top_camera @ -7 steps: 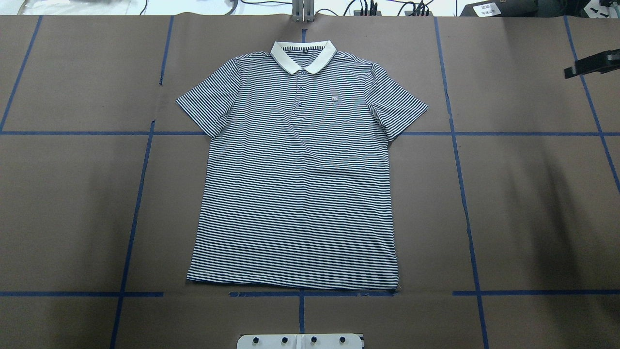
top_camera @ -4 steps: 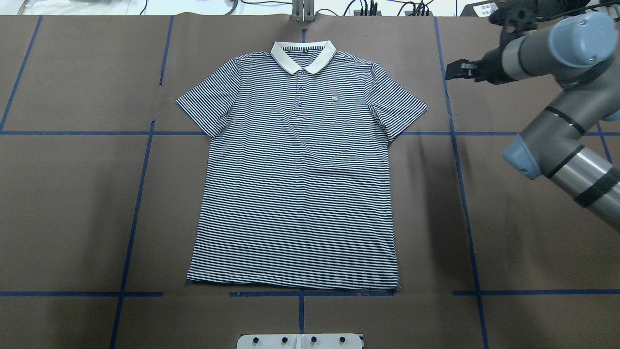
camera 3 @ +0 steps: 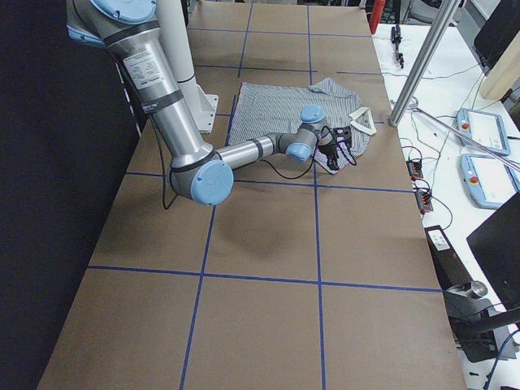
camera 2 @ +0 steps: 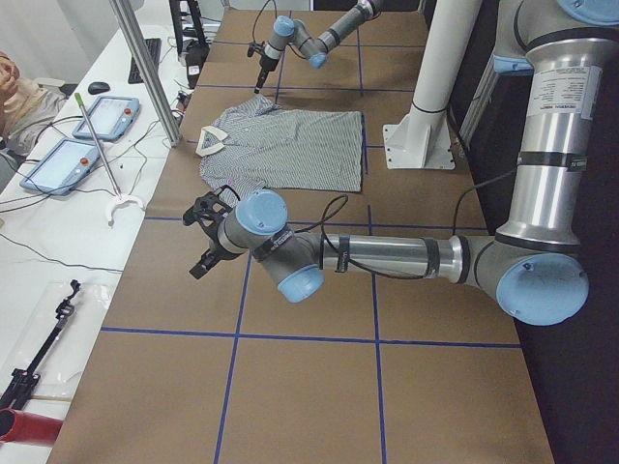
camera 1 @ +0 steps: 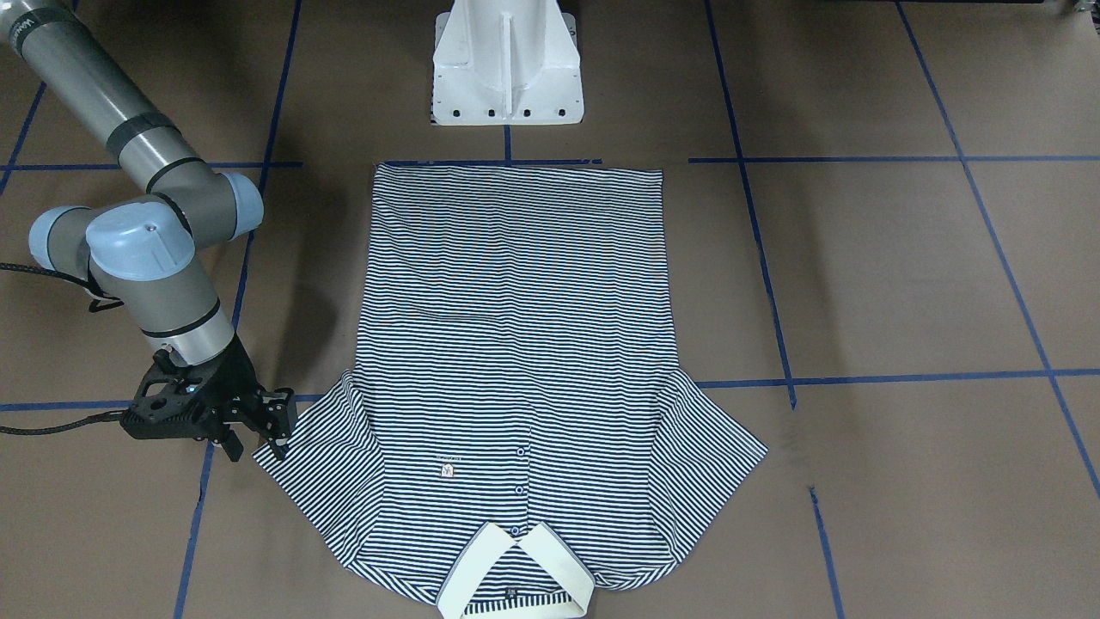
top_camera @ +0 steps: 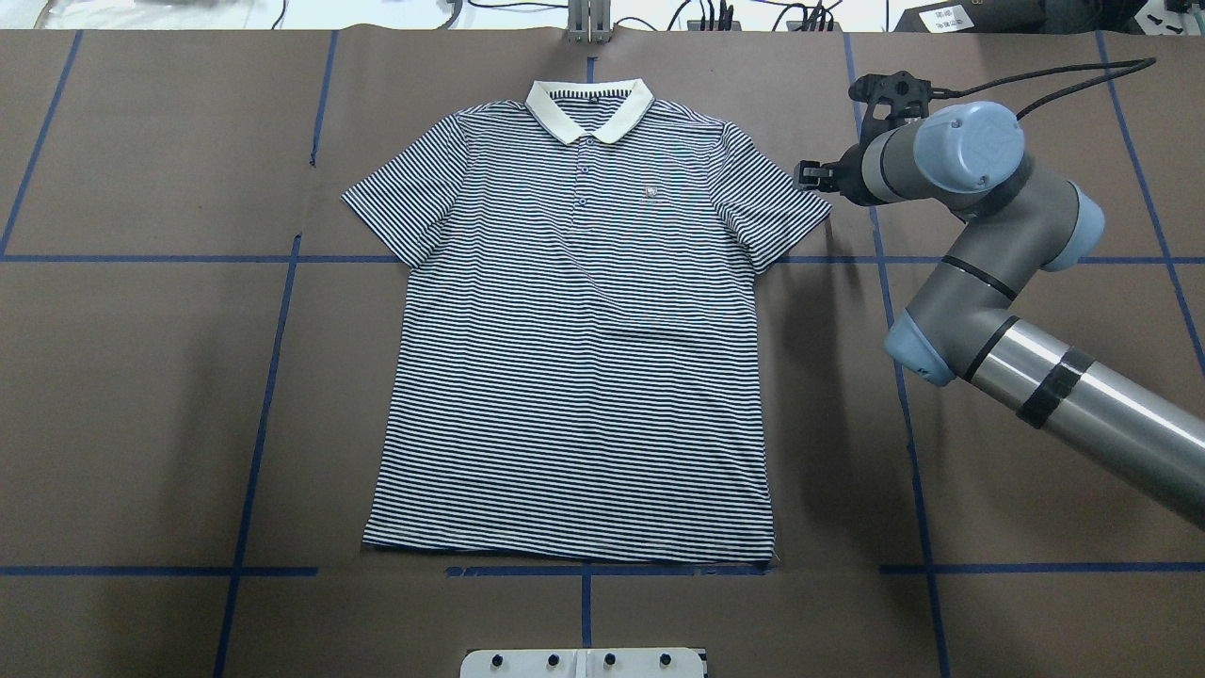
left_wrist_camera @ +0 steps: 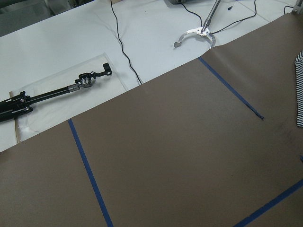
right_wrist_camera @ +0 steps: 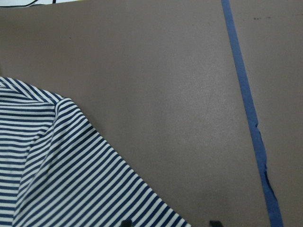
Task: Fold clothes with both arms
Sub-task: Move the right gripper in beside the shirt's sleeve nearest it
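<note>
Polo shirt (top_camera: 574,330) flat, R pincer (camera 1: 256,447) spread at sleeve (top_camera: 781,207) edge; L pincer (camera 2: 201,242) can't tell.

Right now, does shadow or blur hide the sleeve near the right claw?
Overhead exterior: sharp; the right arm's soft shadow lies on the brown paper beside the polo shirt, off the sleeve. Right wrist-mounted: stripes crisp; only the tips of the right claw show.

The polo shirt (top_camera: 584,377) is matt, finely knit cloth (its cream collar (top_camera: 589,105) looks smoother). The table cover (top_camera: 141,395) is matt brown paper. The right arm (top_camera: 1101,428) is satin metal, with joint caps (top_camera: 974,141) of smooth plastic.
</note>
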### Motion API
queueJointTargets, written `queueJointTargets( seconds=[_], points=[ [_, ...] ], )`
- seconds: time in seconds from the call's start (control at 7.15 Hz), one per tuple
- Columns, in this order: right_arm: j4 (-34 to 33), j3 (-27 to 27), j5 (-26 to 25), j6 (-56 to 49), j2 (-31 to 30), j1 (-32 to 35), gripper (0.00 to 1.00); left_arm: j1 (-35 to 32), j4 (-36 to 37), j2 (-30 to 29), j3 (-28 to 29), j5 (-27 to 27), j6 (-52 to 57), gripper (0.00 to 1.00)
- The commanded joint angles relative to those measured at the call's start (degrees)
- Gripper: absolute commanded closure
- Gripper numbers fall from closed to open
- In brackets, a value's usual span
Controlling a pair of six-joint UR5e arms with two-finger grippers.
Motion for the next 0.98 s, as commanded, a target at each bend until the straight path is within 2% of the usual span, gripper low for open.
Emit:
queueJointTargets(
  seconds=[0.0, 0.28, 0.84],
  points=[
    [-0.21, -0.46, -0.68, -0.28, -0.66, -0.79, 0.37, 0.0, -0.02, 0.15, 0.1, 0.0, -0.03, 0.0],
    [-0.39, -2.03, -3.04, -0.1, 0.12, -1.58, 0.43, 0.0, -0.02, 0.32, 0.19, 0.0, -0.03, 0.0],
    [-0.22, -2.13, -3.05, -0.54, 0.13, -1.59, 0.53, 0.0, -0.02, 0.5, 0.19, -0.08, -0.03, 0.0]
  ],
)
